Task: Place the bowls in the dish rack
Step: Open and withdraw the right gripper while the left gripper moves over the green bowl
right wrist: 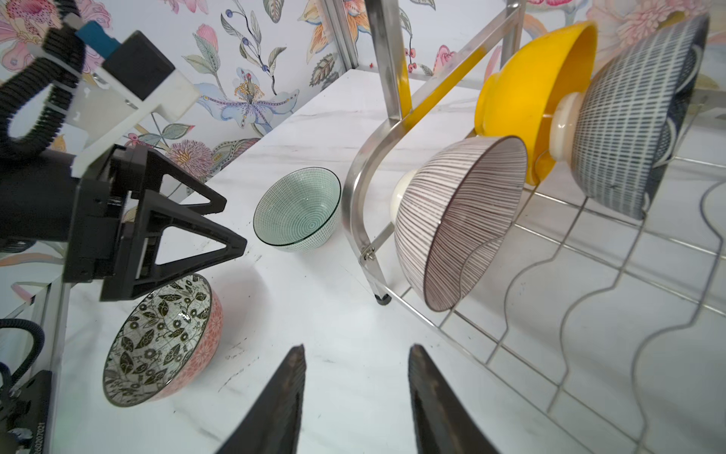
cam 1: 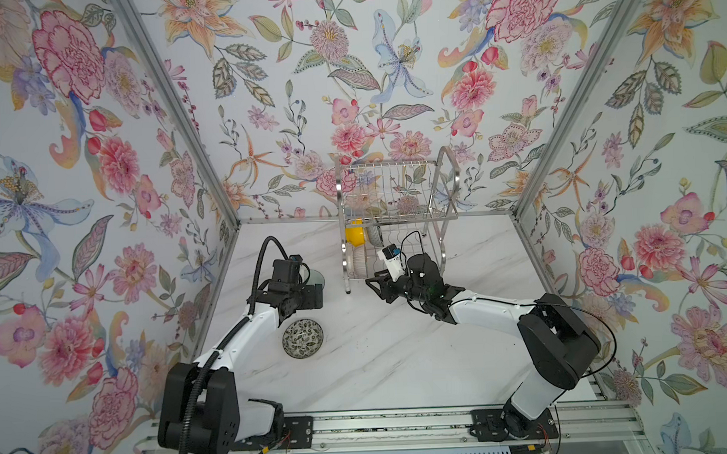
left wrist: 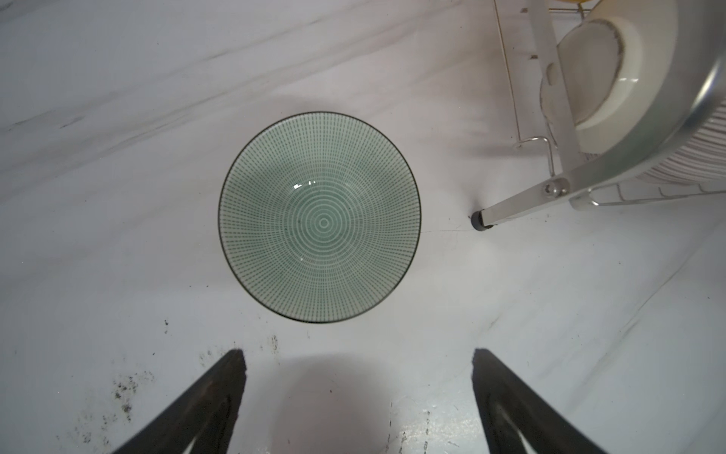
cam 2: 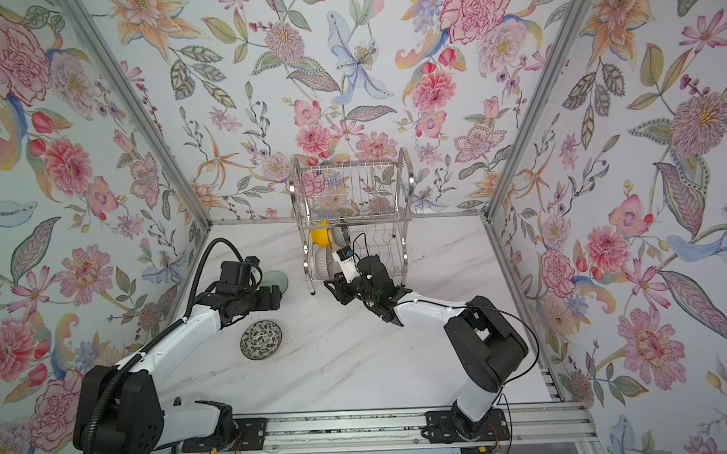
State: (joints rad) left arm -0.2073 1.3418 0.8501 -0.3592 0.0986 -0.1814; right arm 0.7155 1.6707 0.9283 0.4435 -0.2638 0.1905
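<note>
Left arm's jaws stand apart near the pale green bowl [left wrist: 319,217], left of centre on the tabletop [cam 1: 399,360]. Right arm's jaws apart, empty. Yellow bowl [right wrist: 530,98], ribbed bowl [right wrist: 451,220] and navy bowl [right wrist: 628,118] lean in the dish rack [cam 1: 399,217], centre.

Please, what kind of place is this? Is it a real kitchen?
Probably a robot test booth, not a real kitchen: floral-papered panels enclose a marble-look tabletop, two robot arms are mounted on a rail, and a dish rack stands on the table.
</note>
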